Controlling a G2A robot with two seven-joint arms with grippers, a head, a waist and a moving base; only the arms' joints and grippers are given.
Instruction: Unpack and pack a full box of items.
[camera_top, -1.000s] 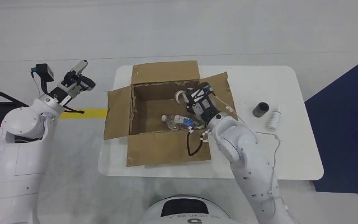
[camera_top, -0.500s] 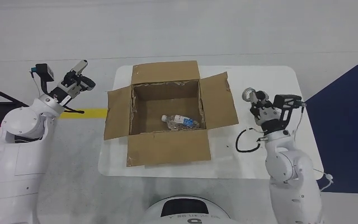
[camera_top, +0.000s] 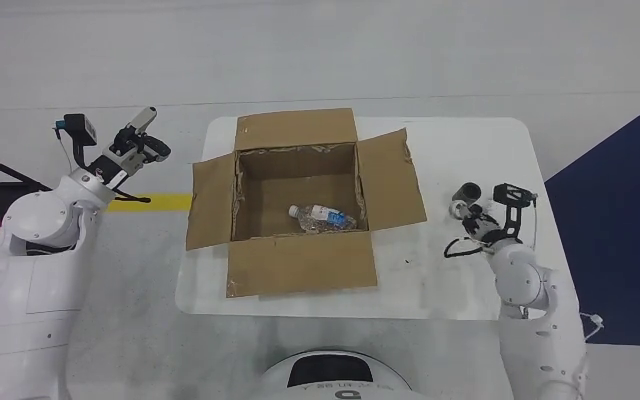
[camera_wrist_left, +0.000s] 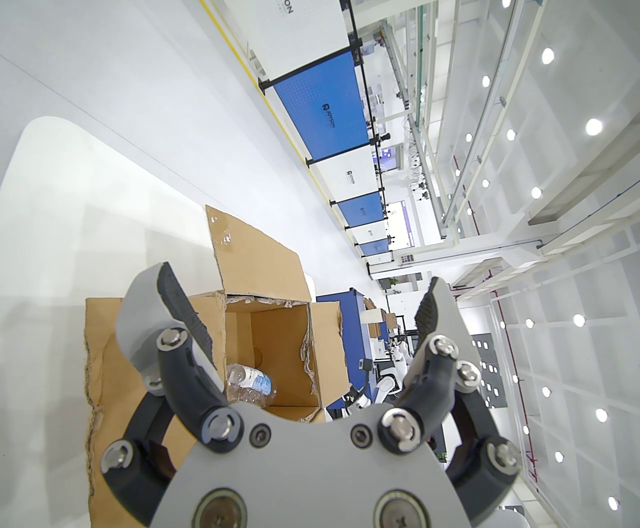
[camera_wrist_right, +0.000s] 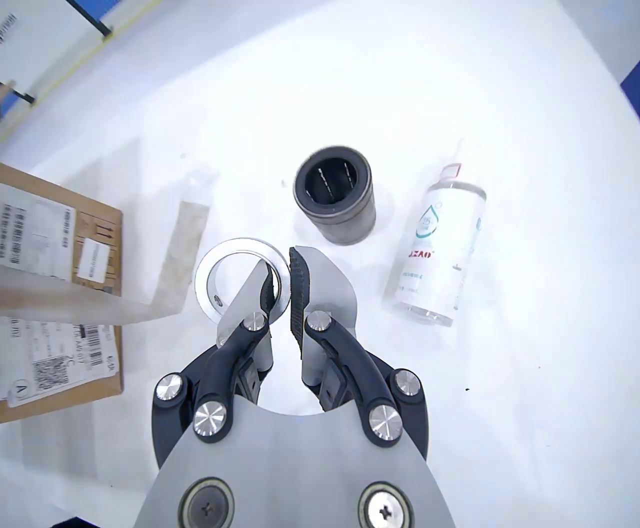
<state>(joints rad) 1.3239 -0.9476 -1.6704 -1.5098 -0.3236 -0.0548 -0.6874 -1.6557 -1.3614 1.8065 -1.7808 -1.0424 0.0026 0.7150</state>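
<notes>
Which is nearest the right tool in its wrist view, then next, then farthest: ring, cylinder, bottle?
1. ring: pinched in the right tool.
2. cylinder: just past the ring.
3. bottle: lying down, beside the cylinder.

My gripper (camera_wrist_right: 284, 267) pinching the rim of a metal ring (camera_wrist_right: 202, 280), dark cylinder (camera_wrist_right: 334, 200) near, white bottle (camera_wrist_right: 440, 250) lying beside it, cardboard flap (camera_wrist_right: 50, 350) nearby
</notes>
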